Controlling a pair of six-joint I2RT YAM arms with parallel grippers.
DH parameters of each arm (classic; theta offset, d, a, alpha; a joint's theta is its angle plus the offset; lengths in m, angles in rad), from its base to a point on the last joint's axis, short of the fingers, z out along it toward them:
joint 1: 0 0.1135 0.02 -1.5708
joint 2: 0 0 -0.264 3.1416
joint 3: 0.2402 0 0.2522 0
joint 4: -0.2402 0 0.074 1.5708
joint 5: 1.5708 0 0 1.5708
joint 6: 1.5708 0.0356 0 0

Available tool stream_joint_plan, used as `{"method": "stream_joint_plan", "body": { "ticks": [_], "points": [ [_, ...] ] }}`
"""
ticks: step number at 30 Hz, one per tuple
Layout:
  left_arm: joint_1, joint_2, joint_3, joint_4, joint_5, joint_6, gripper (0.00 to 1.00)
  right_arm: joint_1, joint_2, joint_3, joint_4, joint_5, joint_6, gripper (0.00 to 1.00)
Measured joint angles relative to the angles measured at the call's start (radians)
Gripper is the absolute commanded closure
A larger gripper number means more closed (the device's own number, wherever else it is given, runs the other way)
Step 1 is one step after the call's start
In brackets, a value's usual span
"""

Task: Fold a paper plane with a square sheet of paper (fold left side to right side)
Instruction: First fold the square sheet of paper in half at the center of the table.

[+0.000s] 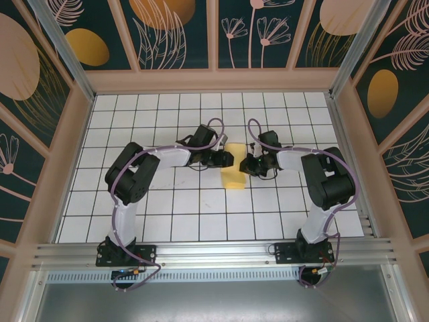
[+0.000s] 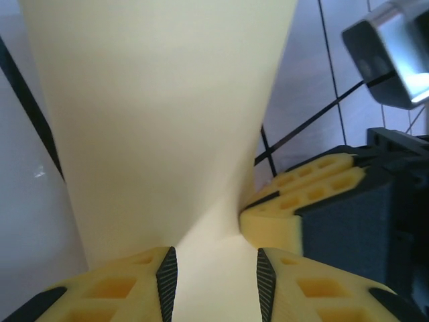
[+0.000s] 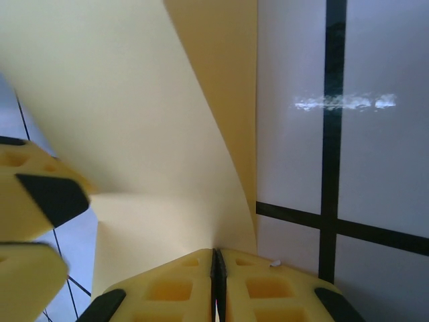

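The square sheet of paper (image 1: 234,177) is pale yellow and lies mid-table between both grippers. It is bent over itself, with no paper plane shape to it. In the right wrist view one flap of the paper (image 3: 134,114) curls up from the tiles, and its edge runs into my right gripper (image 3: 216,258), which is not quite shut on it. My left gripper (image 2: 216,282) is open, its fingers apart with the paper (image 2: 161,121) stretching out between and beyond them. The right gripper's fingers (image 2: 298,201) touch the paper's right edge. From above, the left gripper (image 1: 226,159) and right gripper (image 1: 245,165) almost meet over the sheet's middle.
The white tiled table (image 1: 167,215) has black grid lines and is walled by a wooden frame (image 1: 214,80) with dark floral panels. Both arm bases stand on the metal rail (image 1: 214,253) at the near edge. Open tiles lie in front of the paper.
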Motion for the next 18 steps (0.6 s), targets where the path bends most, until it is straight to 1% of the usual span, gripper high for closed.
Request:
{"method": "stream_joint_plan", "body": {
  "ticks": [6,11,15,18],
  "points": [
    [-0.001,0.017,0.0,-0.012,-0.05,0.0,0.6,0.0,0.001,0.003,-0.006,0.001,0.0,0.86],
    [0.0,0.014,-0.01,-0.001,-0.06,-0.005,0.6,0.0,0.002,0.005,-0.01,0.002,-0.002,0.86],
    [0.005,-0.007,-0.045,0.022,-0.069,-0.007,0.59,0.002,0.002,0.006,-0.01,0.003,-0.003,0.86],
    [0.022,-0.034,-0.071,0.009,-0.08,-0.006,0.58,0.002,0.002,0.006,-0.01,0.003,-0.003,0.86]
  ]
}}
